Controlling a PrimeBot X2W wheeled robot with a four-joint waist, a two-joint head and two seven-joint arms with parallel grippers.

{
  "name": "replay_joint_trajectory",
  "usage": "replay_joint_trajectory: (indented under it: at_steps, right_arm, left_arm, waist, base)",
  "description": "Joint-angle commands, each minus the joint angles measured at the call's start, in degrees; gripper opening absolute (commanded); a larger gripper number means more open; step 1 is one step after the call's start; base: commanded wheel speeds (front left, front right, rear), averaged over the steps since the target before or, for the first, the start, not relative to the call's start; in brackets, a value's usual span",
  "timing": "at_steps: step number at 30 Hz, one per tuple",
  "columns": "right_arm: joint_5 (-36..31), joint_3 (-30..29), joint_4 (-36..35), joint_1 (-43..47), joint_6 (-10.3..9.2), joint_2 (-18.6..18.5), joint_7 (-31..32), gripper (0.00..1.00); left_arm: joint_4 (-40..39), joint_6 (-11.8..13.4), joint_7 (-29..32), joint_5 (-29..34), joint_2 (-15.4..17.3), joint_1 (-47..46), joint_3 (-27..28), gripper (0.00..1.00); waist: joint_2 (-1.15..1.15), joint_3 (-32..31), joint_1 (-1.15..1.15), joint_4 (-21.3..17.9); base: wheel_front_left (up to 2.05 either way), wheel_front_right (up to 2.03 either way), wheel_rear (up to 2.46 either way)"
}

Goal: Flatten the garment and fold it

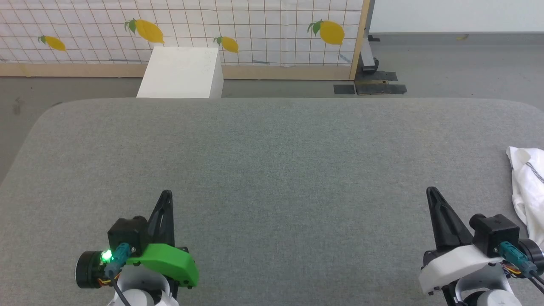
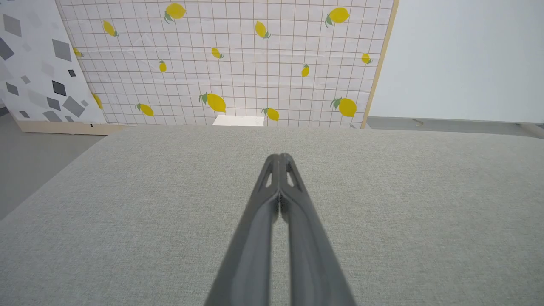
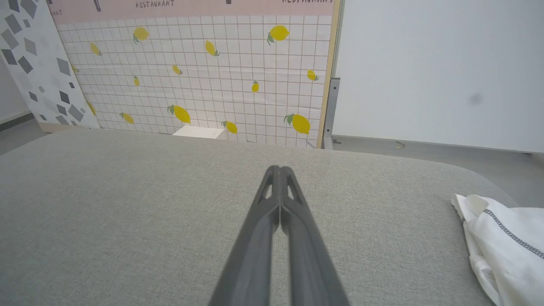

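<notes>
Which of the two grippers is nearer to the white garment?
The right gripper, with the white cover: the crumpled garment lies just to its right. The left gripper, with the green cover, is far across the table.
</notes>
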Motion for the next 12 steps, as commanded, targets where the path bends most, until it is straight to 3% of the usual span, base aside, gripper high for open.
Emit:
replay_joint_trajectory:
  at_steps: [1, 12]
  right_arm:
    - [-0.58, 0.21, -0.40, -0.69, -0.05, 0.13, 0.21, 0.00]
    - [-1.10, 0.57, -0.56, -0.80, -0.06, 0.15, 0.93, 0.00]
  left_arm:
    - [-0.46, 0.35, 0.35, 0.66, -0.14, 0.99, 0.22, 0.00]
    - [-1.46, 0.64, 1.60, 1.79, -0.16, 1.27, 0.54, 0.00]
  waist:
    - [0.00, -0.01, 0.00, 0.00]
    - [0.00, -0.10, 0.00, -0.05]
  base:
    - [0.00, 0.00, 0.00]
    - [0.00, 0.00, 0.00]
